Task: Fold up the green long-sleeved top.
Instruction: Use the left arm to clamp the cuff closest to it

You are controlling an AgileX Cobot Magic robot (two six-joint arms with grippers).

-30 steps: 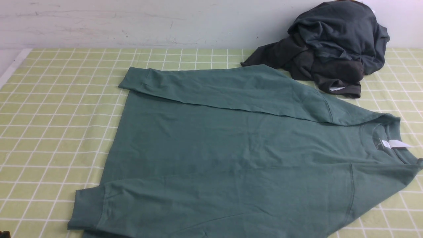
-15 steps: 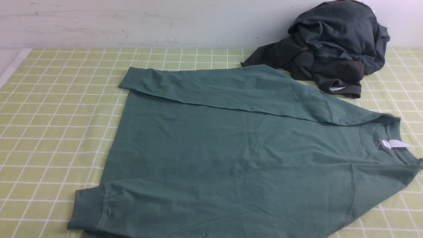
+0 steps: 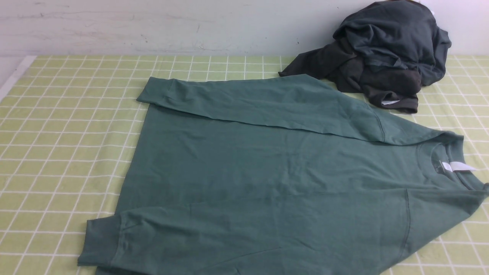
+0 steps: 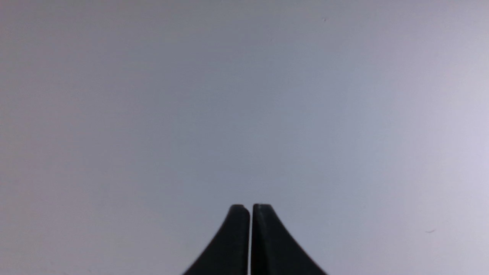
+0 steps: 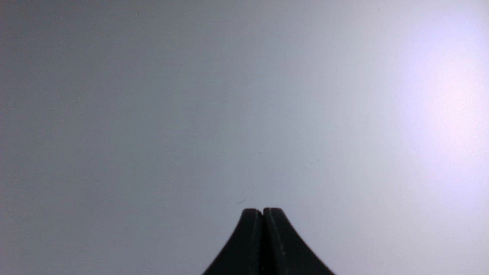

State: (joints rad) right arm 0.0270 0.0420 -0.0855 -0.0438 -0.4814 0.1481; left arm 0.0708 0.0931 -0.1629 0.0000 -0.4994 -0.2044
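Observation:
The green long-sleeved top [image 3: 267, 179] lies flat on the checked tablecloth, collar and white neck label [image 3: 458, 166] at the right, hem at the left. Its far sleeve [image 3: 244, 101] is folded across the body toward the left; the near sleeve [image 3: 126, 236] also lies along the body, cuff at the front left. Neither arm shows in the front view. The left gripper [image 4: 251, 207] is shut with nothing in it, facing a plain pale surface. In its own wrist view the right gripper [image 5: 263, 210] is likewise shut and empty before a blank pale surface.
A heap of dark charcoal-grey garments [image 3: 382, 53] sits at the back right against the wall, touching the top's far shoulder area. The yellow-green checked tablecloth [image 3: 65, 145] lies bare to the left of the top. A white wall [image 3: 153, 26] runs behind the table.
A small dark shape at the front view's lower left corner one second ago is gone. The top and the dark heap have not moved.

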